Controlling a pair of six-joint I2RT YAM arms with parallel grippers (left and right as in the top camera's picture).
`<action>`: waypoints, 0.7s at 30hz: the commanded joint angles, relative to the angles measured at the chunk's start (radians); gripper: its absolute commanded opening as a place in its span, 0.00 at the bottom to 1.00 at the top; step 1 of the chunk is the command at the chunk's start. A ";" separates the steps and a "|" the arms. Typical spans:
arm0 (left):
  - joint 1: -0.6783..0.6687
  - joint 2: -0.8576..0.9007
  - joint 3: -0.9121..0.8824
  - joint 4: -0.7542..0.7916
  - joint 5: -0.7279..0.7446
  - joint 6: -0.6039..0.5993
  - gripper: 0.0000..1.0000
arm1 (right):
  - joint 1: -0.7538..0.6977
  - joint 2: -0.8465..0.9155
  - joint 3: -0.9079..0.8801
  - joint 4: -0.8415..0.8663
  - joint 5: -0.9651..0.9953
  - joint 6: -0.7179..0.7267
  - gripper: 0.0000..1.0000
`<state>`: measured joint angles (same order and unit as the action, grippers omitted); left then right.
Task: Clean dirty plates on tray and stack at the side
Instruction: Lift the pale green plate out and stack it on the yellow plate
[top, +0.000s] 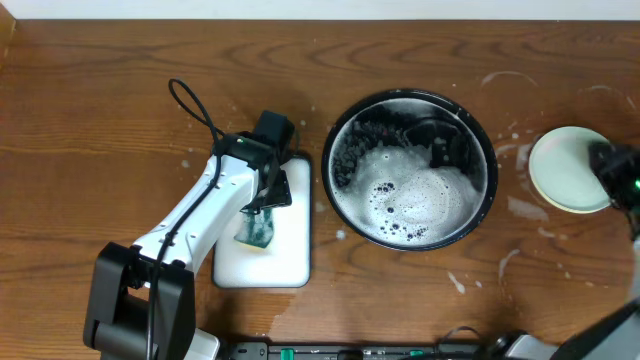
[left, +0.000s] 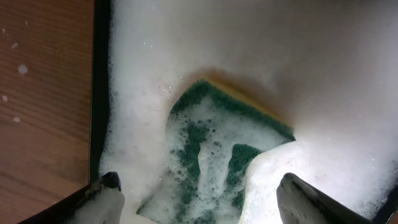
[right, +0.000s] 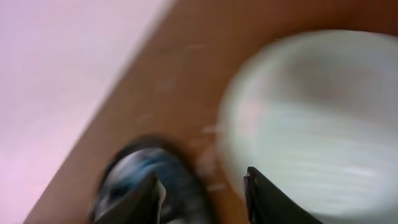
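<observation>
A pale mint-green plate (top: 565, 170) lies flat on the streaked wooden side (top: 520, 235) at the far right. My right gripper (top: 610, 165) is at the plate's right edge. In the blurred right wrist view that gripper (right: 202, 190) is open, with nothing between its fingers (right: 256, 190), and the plate (right: 317, 118) is just beyond the right finger. The black round tray (top: 487, 150) holds white foam, and no plate shows in it. My left gripper (left: 199, 199) is wide open just above a foamy green sponge (left: 217, 143).
The sponge (top: 254, 232) lies on a white rectangular tray (top: 290, 255) left of the black tray, and the left arm reaches over it from the front left. Soapy streaks and drops mark the wood around the mint plate. The black tray (right: 134, 180) shows blurred in the right wrist view.
</observation>
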<state>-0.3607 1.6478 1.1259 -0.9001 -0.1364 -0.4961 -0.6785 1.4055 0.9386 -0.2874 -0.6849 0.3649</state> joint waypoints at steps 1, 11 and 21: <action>0.003 0.000 -0.004 -0.003 -0.002 0.005 0.82 | 0.159 -0.155 0.029 -0.045 -0.154 -0.072 0.45; 0.003 0.000 -0.004 -0.003 -0.002 0.005 0.82 | 0.635 -0.486 0.029 -0.220 -0.139 -0.227 0.99; 0.003 0.000 -0.004 -0.003 -0.002 0.005 0.82 | 0.716 -0.579 0.029 -0.341 -0.113 -0.319 0.99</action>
<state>-0.3607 1.6478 1.1259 -0.8997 -0.1364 -0.4961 0.0429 0.8375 0.9550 -0.6102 -0.8101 0.1280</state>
